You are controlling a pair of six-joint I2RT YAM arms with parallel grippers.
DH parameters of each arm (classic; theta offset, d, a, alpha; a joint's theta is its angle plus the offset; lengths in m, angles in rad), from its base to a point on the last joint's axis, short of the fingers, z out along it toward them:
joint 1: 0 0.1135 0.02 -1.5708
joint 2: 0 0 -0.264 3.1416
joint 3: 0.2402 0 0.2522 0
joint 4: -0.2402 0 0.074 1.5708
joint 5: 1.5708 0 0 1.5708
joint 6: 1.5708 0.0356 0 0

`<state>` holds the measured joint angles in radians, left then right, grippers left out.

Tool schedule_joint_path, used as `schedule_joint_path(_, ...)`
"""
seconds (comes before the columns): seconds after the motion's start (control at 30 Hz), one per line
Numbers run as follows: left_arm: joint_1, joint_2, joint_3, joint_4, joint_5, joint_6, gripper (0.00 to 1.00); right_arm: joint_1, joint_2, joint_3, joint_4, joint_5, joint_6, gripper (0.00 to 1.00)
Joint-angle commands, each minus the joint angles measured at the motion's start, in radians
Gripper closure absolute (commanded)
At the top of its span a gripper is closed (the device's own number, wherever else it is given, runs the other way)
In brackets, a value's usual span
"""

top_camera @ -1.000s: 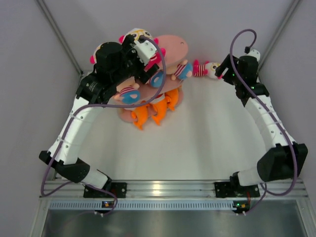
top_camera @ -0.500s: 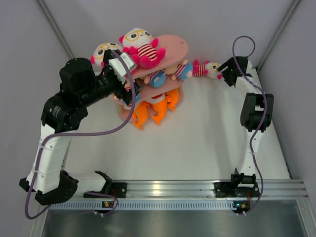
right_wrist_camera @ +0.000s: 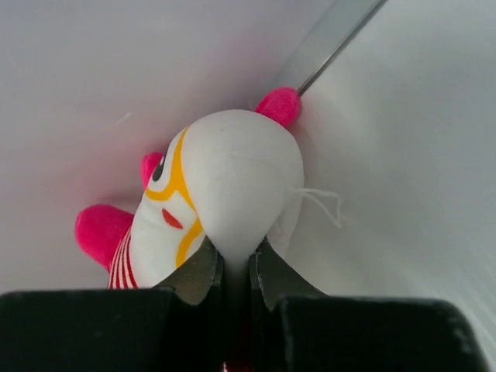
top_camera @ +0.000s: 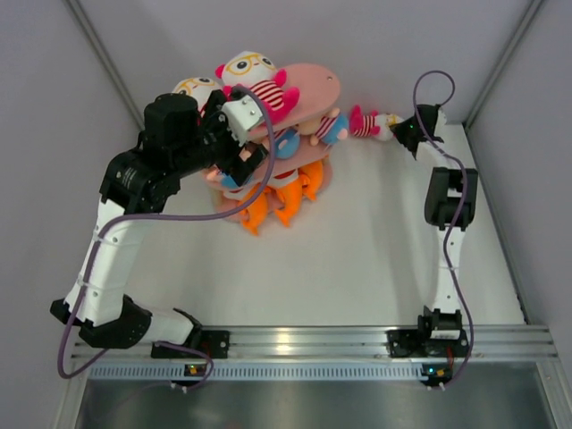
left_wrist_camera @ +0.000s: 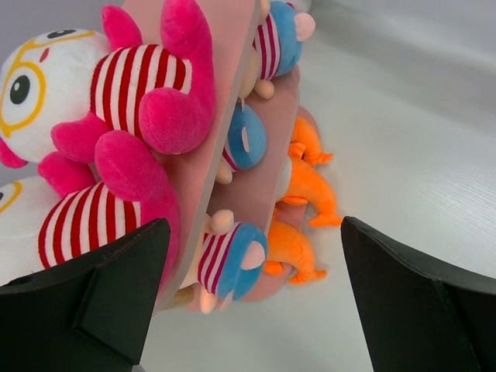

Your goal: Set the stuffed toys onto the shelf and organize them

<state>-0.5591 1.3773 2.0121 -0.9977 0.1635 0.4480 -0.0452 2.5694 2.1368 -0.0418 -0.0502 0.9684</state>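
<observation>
The white desk [top_camera: 357, 259] carries the pink shelf [top_camera: 313, 85] at its far left-centre. All three tiers are already loaded. Two white-headed dolls [top_camera: 250, 76] sit at the left end of the top board, peach dolls in blue pants [top_camera: 331, 128] are on the middle one, and orange fish [top_camera: 281, 201] are on the bottom.

The left arm hangs close against the shelf's near-left side. The left pincer [left_wrist_camera: 256, 225] is spread wide and empty, pointing along the tiers.

At the far right, the right pincer [right_wrist_camera: 236, 263] is closed on the last doll [right_wrist_camera: 225, 178]. This doll lies on the desk just right of the shelf, close to the far wall.

The jaws pinch only a narrow fold at the crown of its head, so I judge the hold shallow. On the lift the plush could pull free, or the body could swing.

The bare space is the top board's right end. A dangling body swept in there may catch the board's edge or nudge the peach doll overhanging below it. The left arm also crowds the shelf, so the two arms could meet.
</observation>
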Motion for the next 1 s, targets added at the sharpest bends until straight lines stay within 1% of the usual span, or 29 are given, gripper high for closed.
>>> schedule_joint_path(0.0, -0.004, -0.024, 0.040, 0.005, -0.010, -0.005, 0.03, 0.015, -0.168, -0.148, 0.034, 0.041, -0.120, 1.00)
schedule_joint_path(0.03, -0.002, -0.036, 0.015, 0.005, 0.005, -0.005, 0.03, 0.010, -0.292, -0.206, 0.060, 0.039, -0.202, 1.00)
schedule_joint_path(0.07, -0.004, -0.044, -0.004, 0.001, 0.017, 0.003, 0.04, 0.001, -0.363, -0.333, 0.066, 0.030, -0.235, 1.00)
schedule_joint_path(0.1, -0.002, -0.055, -0.027, -0.007, 0.036, 0.033, 0.05, -0.008, -0.436, -0.407, 0.074, 0.017, -0.262, 1.00)
schedule_joint_path(0.13, -0.004, -0.076, -0.091, -0.016, 0.057, 0.056, 0.07, -0.030, -0.595, -0.479, 0.082, -0.029, -0.322, 1.00)
schedule_joint_path(0.17, -0.005, -0.090, -0.131, -0.019, 0.068, 0.072, 0.08, -0.041, -0.674, -0.602, 0.056, -0.054, -0.350, 1.00)
schedule_joint_path(0.2, -0.021, -0.115, -0.174, -0.021, 0.070, 0.093, 0.11, -0.053, -0.745, -0.644, 0.007, -0.075, -0.426, 1.00)
schedule_joint_path(0.23, -0.031, -0.129, -0.218, -0.021, 0.070, 0.110, 0.12, -0.054, -0.872, -0.678, -0.041, -0.094, -0.469, 1.00)
schedule_joint_path(0.27, -0.048, -0.142, -0.296, -0.024, 0.088, 0.133, 0.14, -0.053, -0.928, -0.737, -0.134, -0.140, -0.505, 1.00)
schedule_joint_path(0.3, -0.077, -0.158, -0.332, -0.024, 0.103, 0.180, 0.14, -0.053, -0.978, -0.774, -0.160, -0.180, -0.575, 1.00)
schedule_joint_path(0.33, -0.090, -0.194, -0.399, -0.028, 0.122, 0.211, 0.15, -0.054, -1.071, -0.838, -0.197, -0.292, -0.614, 1.00)
schedule_joint_path(0.37, -0.107, -0.242, -0.461, -0.028, 0.177, 0.277, 0.13, -0.058, -1.153, -0.859, -0.298, -0.369, -0.691, 1.00)
schedule_joint_path(0.4, -0.113, -0.266, -0.487, -0.030, 0.204, 0.312, 0.11, -0.058, -1.193, -0.877, -0.372, -0.370, -0.736, 1.00)
schedule_joint_path(0.47, -0.125, -0.311, -0.527, -0.028, 0.276, 0.365, 0.08, -0.058, -1.274, -0.937, -0.470, -0.503, -0.818, 1.00)
schedule_joint_path(0.5, -0.128, -0.337, -0.548, -0.027, 0.336, 0.401, 0.07, -0.056, -1.358, -0.965, -0.521, -0.566, -0.885, 1.00)
schedule_joint_path(0.53, -0.131, -0.339, -0.552, -0.028, 0.361, 0.403, 0.05, -0.053, -1.402, -1.010, -0.539, -0.700, -0.914, 1.00)
schedule_joint_path(0.57, -0.142, -0.336, -0.552, -0.028, 0.381, 0.396, 0.05, -0.051, -1.443, -1.031, -0.555, -0.750, -0.933, 1.00)
schedule_joint_path(0.6, -0.151, -0.325, -0.550, -0.028, 0.418, 0.383, 0.05, -0.038, -1.529, -1.046, -0.558, -0.779, -0.933, 1.00)
schedule_joint_path(0.67, -0.191, -0.317, -0.559, -0.028, 0.445, 0.402, 0.02, -0.012, -1.603, -1.077, -0.526, -0.813, -0.886, 1.00)
schedule_joint_path(0.7, -0.212, -0.313, -0.572, -0.027, 0.458, 0.412, 0.02, 0.023, -1.655, -1.081, -0.483, -0.833, -0.820, 1.00)
schedule_joint_path(0.77, -0.277, -0.302, -0.578, -0.027, 0.467, 0.438, 0.02, 0.062, -1.683, -1.075, -0.457, -0.833, -0.752, 1.00)
schedule_joint_path(0.8, -0.297, -0.279, -0.569, -0.027, 0.465, 0.448, 0.02, 0.111, -1.689, -1.065, -0.467, -0.812, -0.732, 1.00)
schedule_joint_path(0.87, -0.358, -0.248, -0.547, -0.025, 0.446, 0.487, 0.02, 0.165, -1.687, -1.026, -0.487, -0.777, -0.735, 1.00)
schedule_joint_path(0.9, -0.381, -0.213, -0.512, -0.025, 0.423, 0.504, 0.02, 0.223, -1.683, -1.016, -0.494, -0.734, -0.735, 1.00)
schedule_joint_path(0.93, -0.428, -0.190, -0.488, -0.024, 0.378, 0.520, 0.02, 0.247, -1.680, -1.000, -0.503, -0.726, -0.737, 1.00)
schedule_joint_path(0.97, -0.450, -0.167, -0.457, -0.025, 0.357, 0.541, 0.02, 0.272, -1.677, -0.994, -0.507, -0.718, -0.735, 1.00)
